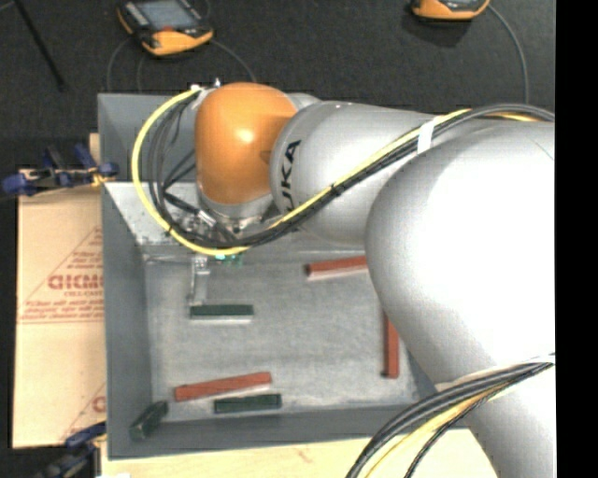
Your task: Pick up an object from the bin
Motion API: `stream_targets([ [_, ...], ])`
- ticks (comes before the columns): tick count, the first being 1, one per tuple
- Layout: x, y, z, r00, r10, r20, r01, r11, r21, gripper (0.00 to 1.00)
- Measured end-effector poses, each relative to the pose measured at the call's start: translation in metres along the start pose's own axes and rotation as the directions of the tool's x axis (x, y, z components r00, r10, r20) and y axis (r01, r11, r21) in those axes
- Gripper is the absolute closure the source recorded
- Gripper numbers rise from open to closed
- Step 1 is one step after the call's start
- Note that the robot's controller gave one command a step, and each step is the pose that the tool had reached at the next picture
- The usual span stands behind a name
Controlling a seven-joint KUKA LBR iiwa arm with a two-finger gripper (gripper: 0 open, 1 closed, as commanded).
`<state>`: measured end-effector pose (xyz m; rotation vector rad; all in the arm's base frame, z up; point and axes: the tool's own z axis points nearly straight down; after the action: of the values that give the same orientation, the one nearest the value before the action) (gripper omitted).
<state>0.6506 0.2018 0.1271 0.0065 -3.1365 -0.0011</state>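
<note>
Beyond the far rim of the grey bin (121,280) lies a dark, nearly black surface (318,47), matt and faintly grained; whether it is floor or a desk top cannot be told. 2 handheld devices in orange-and-black casings rest on it. The left device (163,21) sits towards the upper left and shows a dark screen. The right device (448,7) is cut by the top edge. A thin pale cable (523,65) curves away from the right device across the dark surface. A slim black rod (44,51) slants across the upper left corner. The orange casings carry a soft sheen.
</note>
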Motion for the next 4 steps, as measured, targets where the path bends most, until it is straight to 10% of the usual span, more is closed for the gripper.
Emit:
stream_targets([
  [2, 0.003, -0.025, 0.011, 0.999, -0.046, 0.01, 0.046, 0.999, 0.001, 0.0],
  [3, 0.061, -0.028, 0.04, 0.999, -0.053, 0.011, 0.053, 0.999, -0.001, 0.0],
  [4, 0.052, -0.093, 0.057, 0.999, 0.047, 0.009, -0.047, 0.999, 0.0, 1.0],
])
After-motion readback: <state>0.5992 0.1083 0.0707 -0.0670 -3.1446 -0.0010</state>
